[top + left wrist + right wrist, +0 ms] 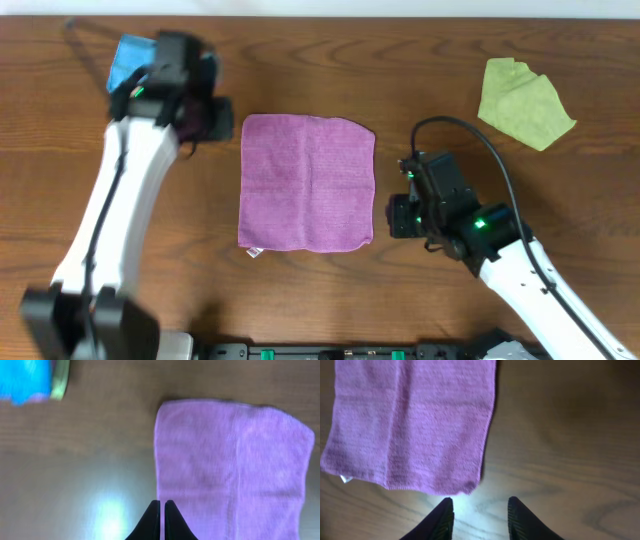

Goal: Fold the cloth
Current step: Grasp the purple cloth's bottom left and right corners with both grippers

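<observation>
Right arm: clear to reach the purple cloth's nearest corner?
Probably yes. The right claw is open just off a corner of the purple cloth, with only bare table between.

The left arm (100, 220) wears a long white shell with a thin dark cable (113, 190) running along it. Behind the hand sits a black wrist block (172, 62) carrying a small green light (137, 92). The left gripper (162, 521) has two slim black fingers tapering to points. The right arm (545, 295) is white too, with a black wrist housing (445, 195) showing a green lamp (482, 222). A black looping cable (487, 142) arches behind that hand. The right gripper (479, 519) has broader, rounded black fingers.
</observation>
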Robot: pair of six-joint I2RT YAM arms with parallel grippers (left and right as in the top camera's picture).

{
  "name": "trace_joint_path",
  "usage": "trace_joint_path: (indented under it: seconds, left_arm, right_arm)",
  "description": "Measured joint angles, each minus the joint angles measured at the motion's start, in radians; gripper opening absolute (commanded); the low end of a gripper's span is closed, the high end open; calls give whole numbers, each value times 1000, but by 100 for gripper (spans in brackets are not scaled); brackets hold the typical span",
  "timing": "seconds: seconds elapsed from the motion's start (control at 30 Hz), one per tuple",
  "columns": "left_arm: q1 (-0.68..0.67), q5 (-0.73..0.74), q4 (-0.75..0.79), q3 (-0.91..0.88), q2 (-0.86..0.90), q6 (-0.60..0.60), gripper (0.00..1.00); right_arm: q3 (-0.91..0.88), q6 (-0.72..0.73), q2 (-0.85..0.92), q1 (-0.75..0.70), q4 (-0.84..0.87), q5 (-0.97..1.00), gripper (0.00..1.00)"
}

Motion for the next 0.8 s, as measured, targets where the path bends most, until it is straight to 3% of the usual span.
trace_joint_path:
  seconds: [0.27, 0.33, 0.47, 0.57, 0.8]
  left_arm:
    - [39, 137, 37, -481, -322, -48, 6]
    - [50, 182, 47, -595, -423, -63, 6]
    - [90, 241, 84, -752, -565, -97, 24]
    - [116, 278, 159, -837, -605, -130, 31]
    - [118, 367, 262, -954, -542, -172, 36]
  right_arm:
    - [-82, -47, -2, -56, -6, -157, 39]
    - [-141, -61, -2, -100, 19, -223, 43]
    - [-239, -75, -2, -167, 124, -346, 49]
    - [-299, -78, -2, -190, 218, -423, 54]
    - [-336, -73, 20, -190, 274, -502, 57]
